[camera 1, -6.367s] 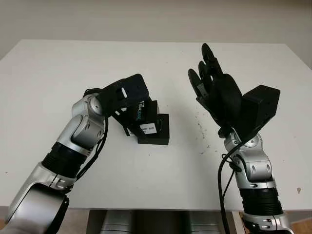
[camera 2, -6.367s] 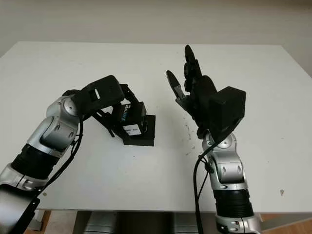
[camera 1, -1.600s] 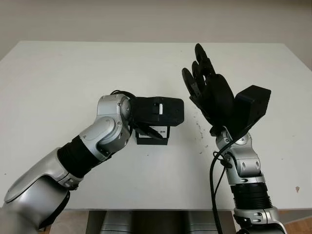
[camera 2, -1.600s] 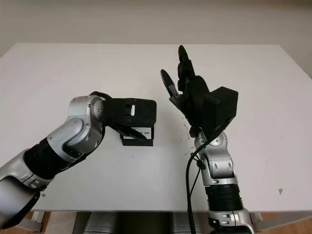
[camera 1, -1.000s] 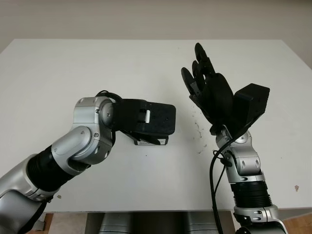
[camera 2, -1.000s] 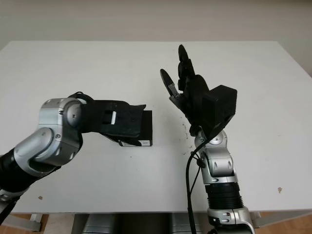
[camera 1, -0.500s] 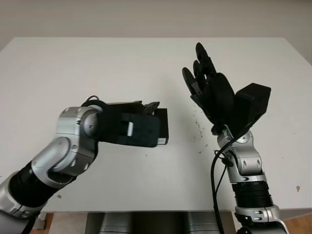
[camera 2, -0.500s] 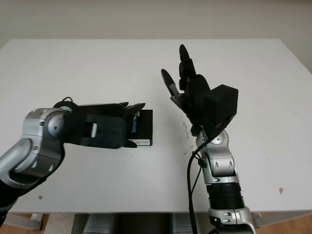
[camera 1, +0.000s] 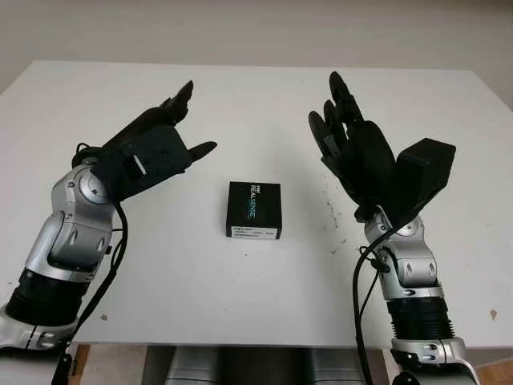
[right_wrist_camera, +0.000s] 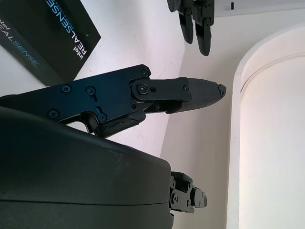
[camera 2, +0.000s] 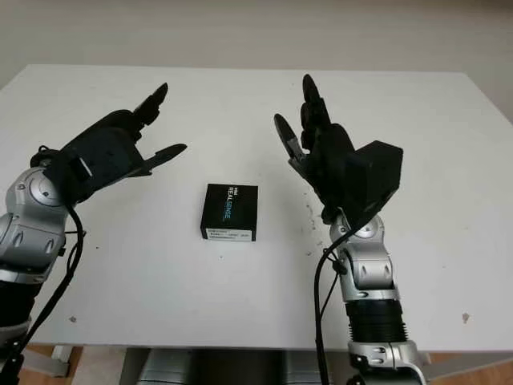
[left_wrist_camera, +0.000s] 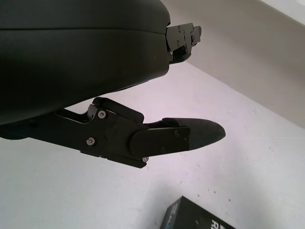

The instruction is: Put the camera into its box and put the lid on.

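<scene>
Looking down, we see the box (camera 1: 254, 210), a flat, square-cornered black carton with its lid on and pale printed lettering along the top, lying closed on the matte white table (camera 1: 240, 104). Faint dark specks mark the tabletop just right of the box. Our left hand (camera 1: 156, 144), smooth black shell with jointed fingers, hangs open above the table to the left of the box, holding nothing. Our right hand (camera 1: 353, 152) is raised to the right of the box, palm toward it, open and empty as well.
</scene>
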